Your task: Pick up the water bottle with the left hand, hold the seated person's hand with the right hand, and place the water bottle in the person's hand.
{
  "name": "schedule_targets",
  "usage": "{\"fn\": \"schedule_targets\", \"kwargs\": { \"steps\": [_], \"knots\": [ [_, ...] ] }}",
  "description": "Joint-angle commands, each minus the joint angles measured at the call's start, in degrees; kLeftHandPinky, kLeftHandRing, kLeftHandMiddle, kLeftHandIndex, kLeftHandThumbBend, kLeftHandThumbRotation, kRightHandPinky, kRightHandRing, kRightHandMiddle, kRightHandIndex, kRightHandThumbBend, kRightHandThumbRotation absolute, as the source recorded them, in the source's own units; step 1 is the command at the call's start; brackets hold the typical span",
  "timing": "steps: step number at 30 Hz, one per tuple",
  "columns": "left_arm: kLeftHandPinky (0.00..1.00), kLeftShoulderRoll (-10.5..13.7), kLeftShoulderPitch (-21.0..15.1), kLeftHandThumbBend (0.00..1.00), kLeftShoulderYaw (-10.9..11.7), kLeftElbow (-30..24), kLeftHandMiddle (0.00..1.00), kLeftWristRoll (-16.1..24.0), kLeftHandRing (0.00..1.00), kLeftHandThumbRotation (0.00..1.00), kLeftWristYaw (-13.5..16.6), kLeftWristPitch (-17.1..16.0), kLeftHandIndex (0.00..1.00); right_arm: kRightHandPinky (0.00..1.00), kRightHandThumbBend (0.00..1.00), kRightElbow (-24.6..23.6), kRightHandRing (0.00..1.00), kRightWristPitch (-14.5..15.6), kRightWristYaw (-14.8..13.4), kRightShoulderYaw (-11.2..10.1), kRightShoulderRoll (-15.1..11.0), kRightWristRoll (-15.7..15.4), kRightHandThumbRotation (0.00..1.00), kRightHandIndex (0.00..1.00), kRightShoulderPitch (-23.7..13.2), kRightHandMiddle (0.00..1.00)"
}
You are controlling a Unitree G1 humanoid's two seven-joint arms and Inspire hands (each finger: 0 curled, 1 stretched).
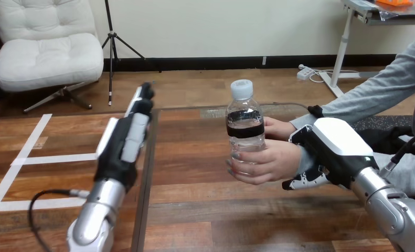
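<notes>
The water bottle [245, 131] is standing upright above the middle of the table [194, 210], not resting on the wood. The person's nearer hand [270, 163] is wrapping round its lower half, and the person's farther hand [278, 127] is touching it from behind at the level of the dark label band [244, 124]. The robot's left hand [125, 139] is hovering over the left part of the table, well apart from the bottle, with its fingers stretched out straight and holding nothing. The robot's right hand [335, 144] is sitting at the person's wrist [301, 159], with fingers showing above and below it and closing round it.

So the handover is looking far from done, going by how things are lying.

The bottle is clear plastic and looks filled nearly to the shoulder, so it is probably carrying a fair weight for its size. Its wall is likely thin and giving a little under a squeeze (a hard pinch could dent it). The smooth sides may be slippery. The best place to take hold seems to be around the label band or just below it, where the body is straight. The white cap [242, 89] and narrow neck are offering too little to grip.
</notes>
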Motion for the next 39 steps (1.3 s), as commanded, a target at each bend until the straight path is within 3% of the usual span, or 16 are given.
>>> {"fn": "schedule_targets", "kwargs": {
  "steps": [1,12,23,26,33,39],
  "knots": [
    [1.0,2.1,0.3,1.0,1.7,-4.9,1.0,-0.9,1.0,1.0,0.8,-1.3,1.0,0.16,0.77,-5.3,0.2,-1.1,-0.9,-1.7,0.1,2.1,0.0,0.27,-3.0,0.26],
    [1.0,2.4,3.8,1.0,4.5,-8.9,1.0,-3.9,1.0,1.0,0.6,-1.0,1.0,0.16,0.77,-5.3,0.21,-1.3,-1.0,-1.6,-0.2,1.7,0.0,0.27,-3.0,0.26],
    [1.0,2.7,5.8,1.0,4.9,-12.0,1.0,-3.4,1.0,1.0,1.6,-0.3,1.0,0.16,0.76,-4.4,0.21,-1.3,-0.5,-1.5,0.0,2.2,0.0,0.27,-3.4,0.26],
    [1.0,2.4,6.1,1.0,4.9,-12.7,1.0,-3.5,1.0,1.0,1.7,0.3,1.0,0.17,0.78,-4.8,0.21,-0.4,-0.8,-1.1,-0.2,1.3,0.0,0.27,-3.5,0.27],
    [1.0,1.4,7.1,0.98,4.4,-15.5,1.0,-3.1,1.0,1.0,2.7,2.1,1.0,0.21,0.82,-6.6,0.26,3.6,-3.0,1.0,-1.4,-4.4,0.0,0.32,-3.8,0.31],
    [1.0,1.0,7.5,0.97,4.2,-16.5,1.0,-3.1,1.0,1.0,2.9,3.1,1.0,0.3,0.88,-7.0,0.36,5.3,-2.3,1.2,-1.4,-5.6,0.13,0.46,-3.9,0.43]
  ]
}}
